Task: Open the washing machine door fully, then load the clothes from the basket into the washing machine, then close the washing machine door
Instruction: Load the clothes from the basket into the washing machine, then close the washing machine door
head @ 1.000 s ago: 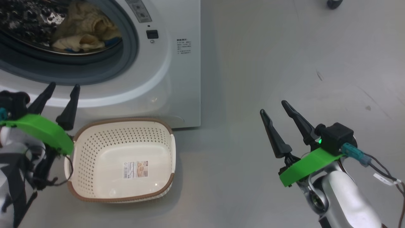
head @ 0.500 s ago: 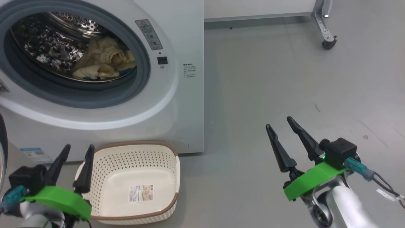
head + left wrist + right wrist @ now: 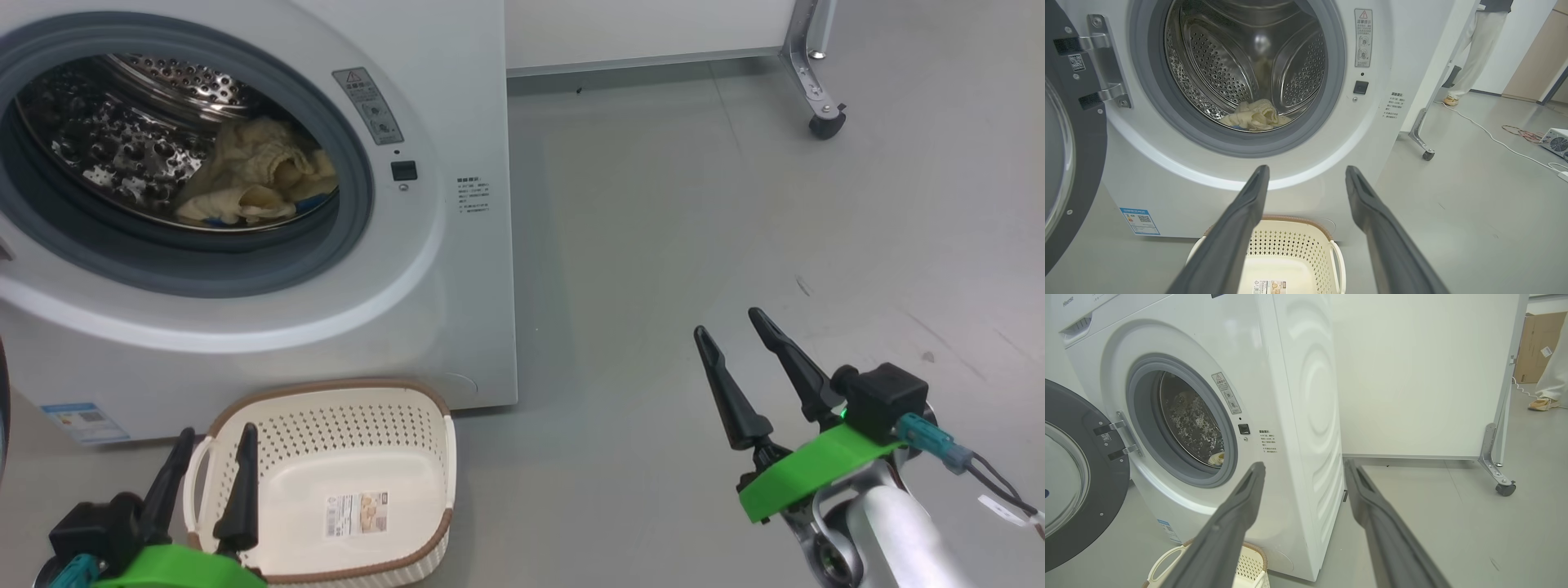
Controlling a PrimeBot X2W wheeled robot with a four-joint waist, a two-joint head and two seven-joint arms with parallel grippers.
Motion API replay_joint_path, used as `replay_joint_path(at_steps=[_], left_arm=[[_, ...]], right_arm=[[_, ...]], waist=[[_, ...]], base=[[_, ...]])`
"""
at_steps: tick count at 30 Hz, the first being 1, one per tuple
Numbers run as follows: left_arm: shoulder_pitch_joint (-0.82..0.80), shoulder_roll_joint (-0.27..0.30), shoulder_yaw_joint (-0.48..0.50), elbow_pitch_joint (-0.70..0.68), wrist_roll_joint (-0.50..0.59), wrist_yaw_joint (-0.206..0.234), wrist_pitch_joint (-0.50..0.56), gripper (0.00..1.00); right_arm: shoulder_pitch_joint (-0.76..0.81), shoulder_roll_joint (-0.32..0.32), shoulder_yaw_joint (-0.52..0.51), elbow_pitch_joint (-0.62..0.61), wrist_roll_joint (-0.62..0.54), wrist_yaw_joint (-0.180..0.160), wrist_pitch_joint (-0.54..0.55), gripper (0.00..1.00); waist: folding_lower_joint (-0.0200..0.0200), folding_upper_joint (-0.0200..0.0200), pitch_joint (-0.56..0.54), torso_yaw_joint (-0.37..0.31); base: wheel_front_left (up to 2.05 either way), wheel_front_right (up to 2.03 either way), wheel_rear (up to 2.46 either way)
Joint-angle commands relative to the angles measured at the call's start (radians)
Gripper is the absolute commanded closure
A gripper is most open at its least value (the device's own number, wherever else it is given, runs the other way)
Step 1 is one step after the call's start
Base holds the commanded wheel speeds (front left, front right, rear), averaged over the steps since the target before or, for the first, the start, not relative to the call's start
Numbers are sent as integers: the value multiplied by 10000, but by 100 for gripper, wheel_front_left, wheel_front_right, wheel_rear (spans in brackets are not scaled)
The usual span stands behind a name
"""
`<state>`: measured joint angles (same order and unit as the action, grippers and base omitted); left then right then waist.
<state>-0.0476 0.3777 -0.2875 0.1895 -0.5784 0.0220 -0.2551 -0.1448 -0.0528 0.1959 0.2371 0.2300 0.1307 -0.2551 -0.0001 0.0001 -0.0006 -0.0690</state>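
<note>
As seen nearest, left gripper [image 3: 216,431]: low at the lower left of the head view, fingers spread wide with nothing held, pointing up over the left end of the basket [image 3: 343,384]; touching it or not, cannot tell.
right gripper [image 3: 728,322]: at the lower right over the floor [image 3: 653,245], well apart from the basket, fingers wide apart, gripping nothing.
basket: upright on the floor, just before the washing machine [image 3: 457,269], right of the blue sticker [image 3: 82,420]; cream bottom showing a label [image 3: 357,513].
washing machine: white front behind the basket, mouth uncovered.
washing machine door [image 3: 1110,486]: swung wide open to the left on its hinge [image 3: 1106,65], black rim around clear glass.
grey seal [image 3: 204,273]: rings the mouth.
drum [image 3: 90,147]: perforated steel, just inside the seal.
clothes [image 3: 253,175]: bunched, cream-yellow with a bit of blue, lying at the bottom of the drum, toward its right.
white panel [image 3: 1412,375]: beyond the machine's right side, on a leg with a caster [image 3: 1505,489].
person [image 3: 1478,45]: pale trouser legs, far off past the panel.
</note>
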Motion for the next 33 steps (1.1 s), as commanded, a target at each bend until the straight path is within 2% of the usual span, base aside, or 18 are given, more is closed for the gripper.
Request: replay_joint_path(at_steps=[1,8,14,33], left_arm=[[-311,132,583,-320,127,-51,-66,0],[-10,-698,1492,-415,688,-417,-66,0],[160,-954,1684,-245,1284,-739,-66,0],[21,-1627,2315,-31,2079,-1249,-66,0]], right_arm=[[-177,26,140,-333,-23,0,-67,0],[-174,26,161,-266,-14,0,-67,0],[-166,26,187,-174,-77,0,-67,0],[-222,26,100,-180,-19,0,-67,0]], waist=[[1,-1,-14,-2],[1,-1,-15,-79],[1,-1,3,-168],[1,-1,168,-265]], base=[[0,0,0],[0,0,0],[0,0,0],[0,0,0]])
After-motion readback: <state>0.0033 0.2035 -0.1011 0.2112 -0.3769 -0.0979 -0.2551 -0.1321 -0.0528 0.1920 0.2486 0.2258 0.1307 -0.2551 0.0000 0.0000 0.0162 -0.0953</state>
